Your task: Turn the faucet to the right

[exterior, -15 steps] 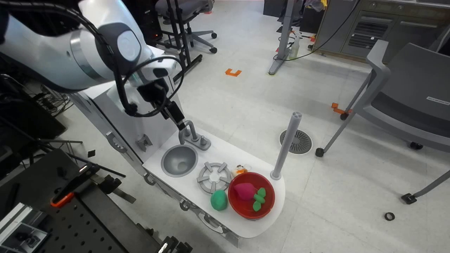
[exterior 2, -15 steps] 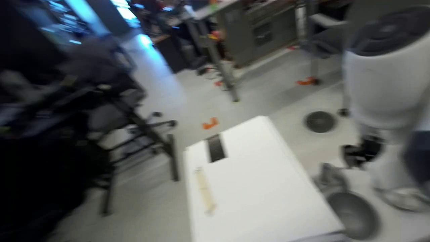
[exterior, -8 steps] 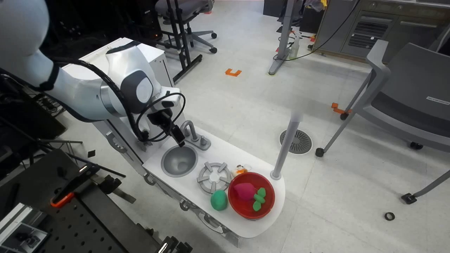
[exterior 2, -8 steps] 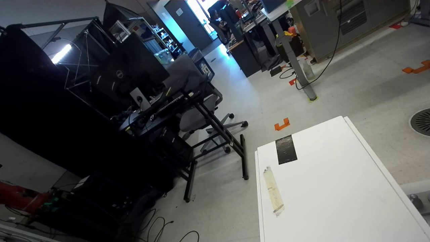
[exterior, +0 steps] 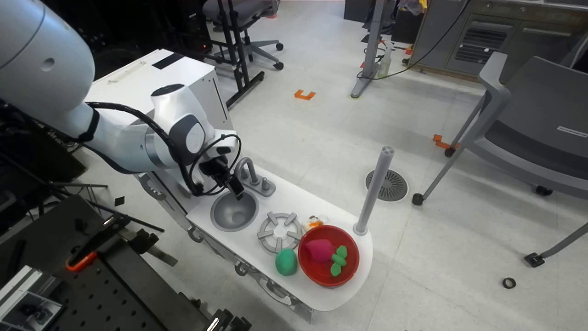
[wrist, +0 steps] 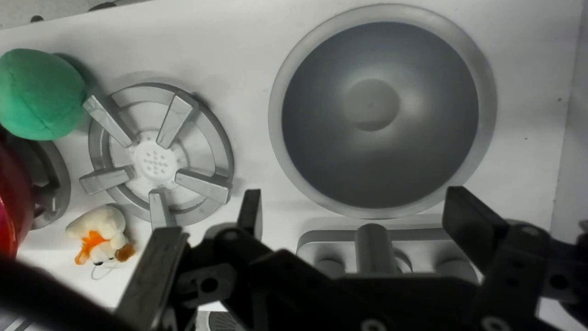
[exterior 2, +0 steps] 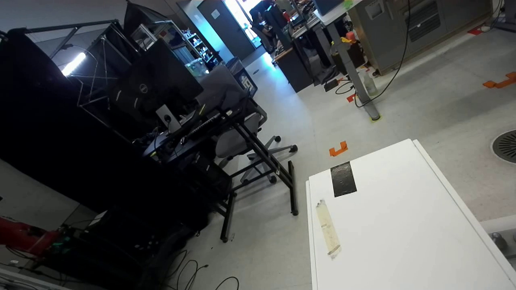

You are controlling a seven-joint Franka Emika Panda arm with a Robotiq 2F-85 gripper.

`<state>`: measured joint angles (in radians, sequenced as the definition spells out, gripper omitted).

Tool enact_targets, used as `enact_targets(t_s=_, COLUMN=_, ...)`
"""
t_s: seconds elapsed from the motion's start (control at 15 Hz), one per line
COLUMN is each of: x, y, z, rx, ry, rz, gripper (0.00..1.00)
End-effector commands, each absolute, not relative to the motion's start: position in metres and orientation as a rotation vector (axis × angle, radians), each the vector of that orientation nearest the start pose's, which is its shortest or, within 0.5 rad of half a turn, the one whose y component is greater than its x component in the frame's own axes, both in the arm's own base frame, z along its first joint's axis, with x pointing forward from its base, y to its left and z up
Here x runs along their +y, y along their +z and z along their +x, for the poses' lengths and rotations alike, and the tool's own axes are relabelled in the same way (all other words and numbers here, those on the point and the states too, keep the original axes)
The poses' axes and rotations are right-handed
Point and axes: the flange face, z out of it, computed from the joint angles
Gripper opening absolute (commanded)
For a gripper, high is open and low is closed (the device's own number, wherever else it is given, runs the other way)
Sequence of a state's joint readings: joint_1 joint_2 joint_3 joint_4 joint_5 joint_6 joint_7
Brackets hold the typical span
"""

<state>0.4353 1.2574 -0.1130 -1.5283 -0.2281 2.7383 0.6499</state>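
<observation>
Near end of the desk point(exterior: 342, 294): red bowl point(exterior: 317, 270), well apart from the sink bowl point(exterior: 233, 214), burner point(exterior: 279, 243) between. Jaws next: spread wide, seemingly above the sink bowl's far rim. Over the last 1 s the arm point(exterior: 124, 145) lowered them there. Just beyond the sink bowl: the faucet point(wrist: 374, 248), pointing at it, seen in the gap between the jaws on the wrist view; can't tell contact from here. My read: no turn yet, approach nearly done, rightward push should be next.

The white countertop point(wrist: 250, 105) carries faucet point(wrist: 373, 250), sink point(wrist: 381, 156), burner point(wrist: 202, 185), post point(exterior: 374, 189) — plus a roundish green object point(wrist: 39, 94) and plush toy point(wrist: 106, 225).
</observation>
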Motion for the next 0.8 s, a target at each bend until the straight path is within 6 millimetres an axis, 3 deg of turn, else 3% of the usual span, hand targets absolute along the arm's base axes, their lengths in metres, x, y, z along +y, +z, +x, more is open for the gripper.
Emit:
enact_targets(t_s=0.0, x=0.207, y=-0.100, z=0.602, rx=-0.022, ry=-0.189, rz=-3.367, gripper=1.00)
enact_targets(t_s=0.27, x=0.192, y=-0.106, z=0.612, rx=-0.094, ry=-0.270, rz=-3.429, gripper=1.00)
enact_targets(t_s=0.73, x=0.160, y=-0.099, z=0.624, rx=0.000, ry=-0.289, rz=-3.466, gripper=1.00)
